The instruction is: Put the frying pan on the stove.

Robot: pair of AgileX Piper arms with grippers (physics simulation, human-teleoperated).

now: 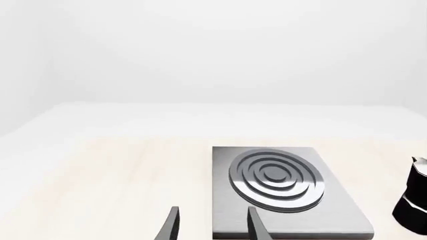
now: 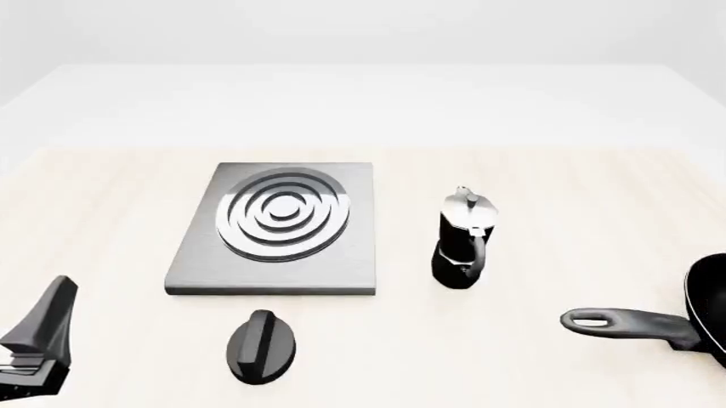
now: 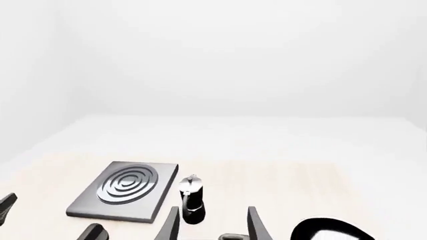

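The frying pan sits at the right edge of the front view, cut off by the frame, its long handle pointing toward the picture's centre with the hanging hole at the free end. The stove lies left of centre, well apart from it. A moka pot stands between the two, and a black oval knob rests just below the stove's near edge.

Nothing is held yet. The left gripper shows two parted fingers with only table and stove edge between them. The right gripper likewise stands open and empty above the handle end.

The step in hand appears to be reaching for the pan. The right arm is the nearer one, so it would do well to close across the handle around mid-length, lift enough to clear the moka pot, and carry the pan leftward to settle its base centred on the silver rings.
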